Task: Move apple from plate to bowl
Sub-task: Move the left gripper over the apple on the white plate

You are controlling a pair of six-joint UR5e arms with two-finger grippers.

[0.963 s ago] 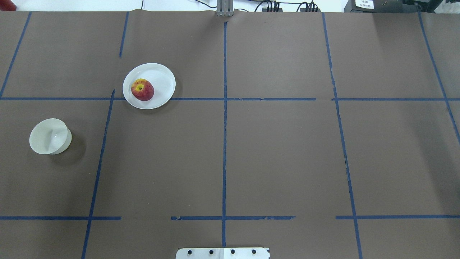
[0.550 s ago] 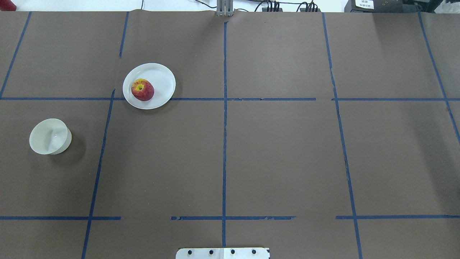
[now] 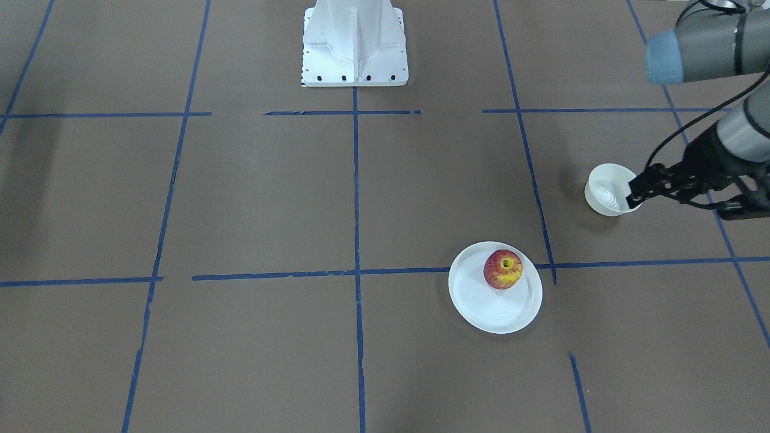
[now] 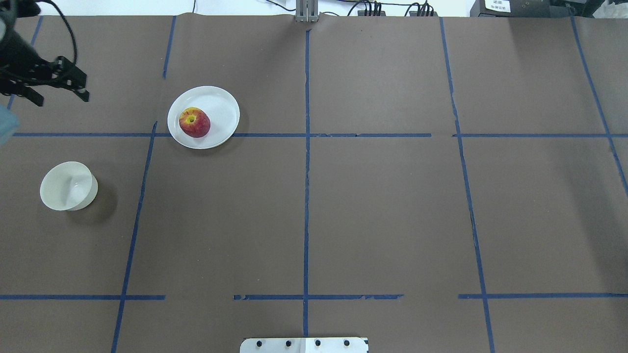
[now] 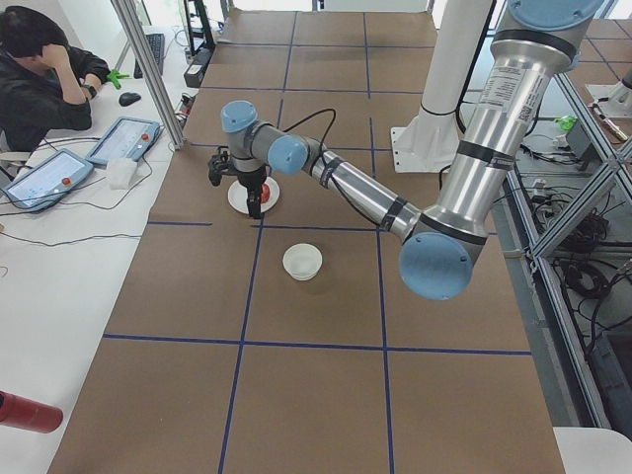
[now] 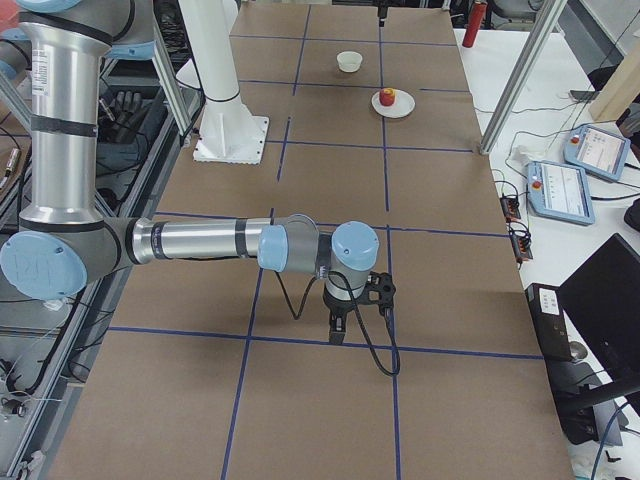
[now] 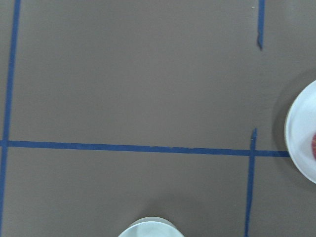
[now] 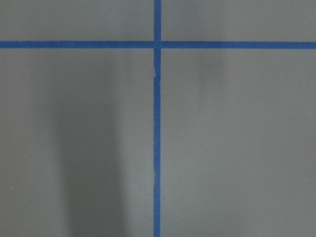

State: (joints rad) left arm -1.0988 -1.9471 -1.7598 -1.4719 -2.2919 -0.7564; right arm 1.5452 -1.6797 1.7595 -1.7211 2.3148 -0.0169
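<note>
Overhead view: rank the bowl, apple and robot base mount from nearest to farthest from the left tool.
1. Bowl, below the left tool, at the view's left.
2. Apple, on the plate, rightward.
3. Base mount, bottom-centre edge.

The left gripper (image 4: 60, 97) has been brought into the overhead view at its upper left corner, where only brown table (image 4: 382, 206) was seen before. It is seen left of the plate (image 4: 223, 105) and beyond the bowl (image 4: 59, 189), with its two fingers spread apart. A pale blue arm joint (image 4: 6, 125) and a black cable (image 4: 69, 29) have also been brought in at the left edge
</note>
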